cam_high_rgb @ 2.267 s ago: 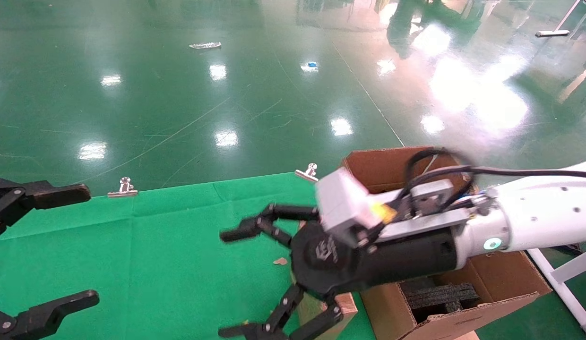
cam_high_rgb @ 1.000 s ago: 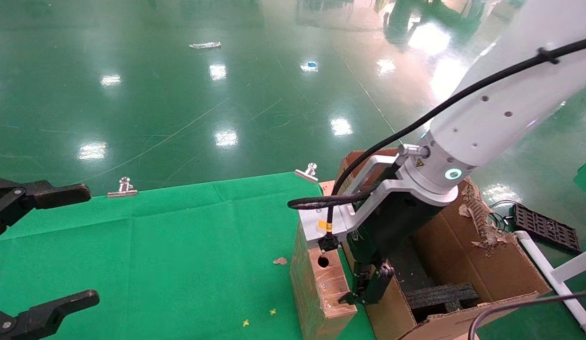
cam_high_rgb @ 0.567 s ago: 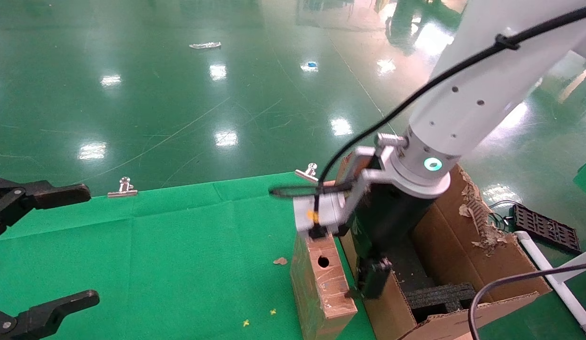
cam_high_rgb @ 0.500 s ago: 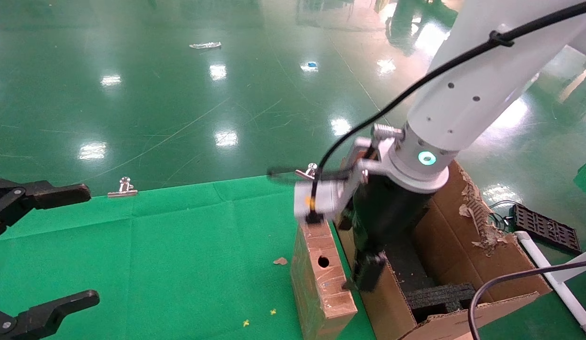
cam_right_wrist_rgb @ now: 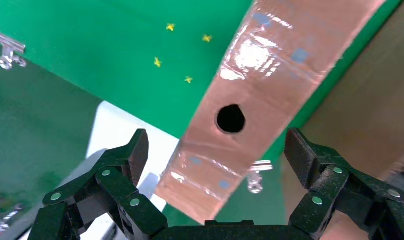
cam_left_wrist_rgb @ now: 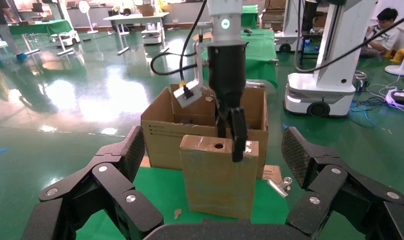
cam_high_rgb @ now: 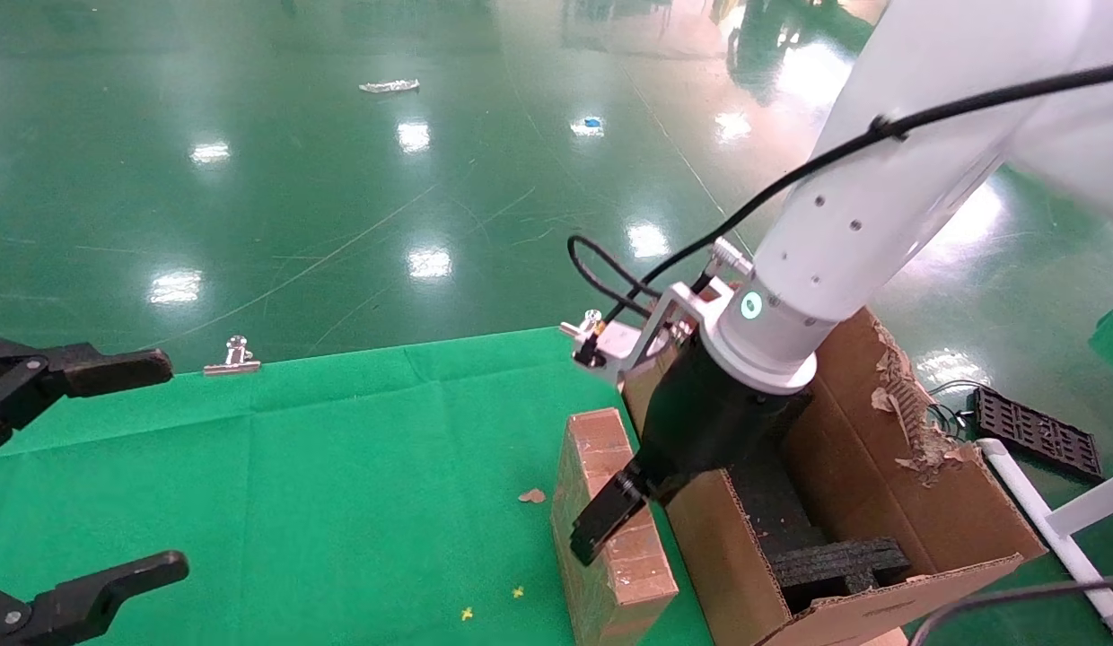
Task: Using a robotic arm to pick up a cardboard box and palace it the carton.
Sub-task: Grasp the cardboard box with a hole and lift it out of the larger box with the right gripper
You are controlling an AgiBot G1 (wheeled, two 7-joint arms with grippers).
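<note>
The cardboard box (cam_high_rgb: 610, 529) stands on end on the green surface (cam_high_rgb: 341, 484), at its right edge just beside the big carton (cam_high_rgb: 880, 502), so it is not picked up yet and all of the moving is left to do. The right pincer (cam_right_wrist_rgb: 217, 150) is lowered around the top of the box with its jaws wide open and holds nothing, while the left pincer (cam_high_rgb: 81, 467) waits wide open and empty at the near left. Both wrist views show the open jaws on both sides of the box top with its round hole (cam_right_wrist_rgb: 231, 118); the head view shows just one black finger (cam_high_rgb: 606, 516) there, but it does show the black foam (cam_high_rgb: 835, 561) inside the carton.
</note>
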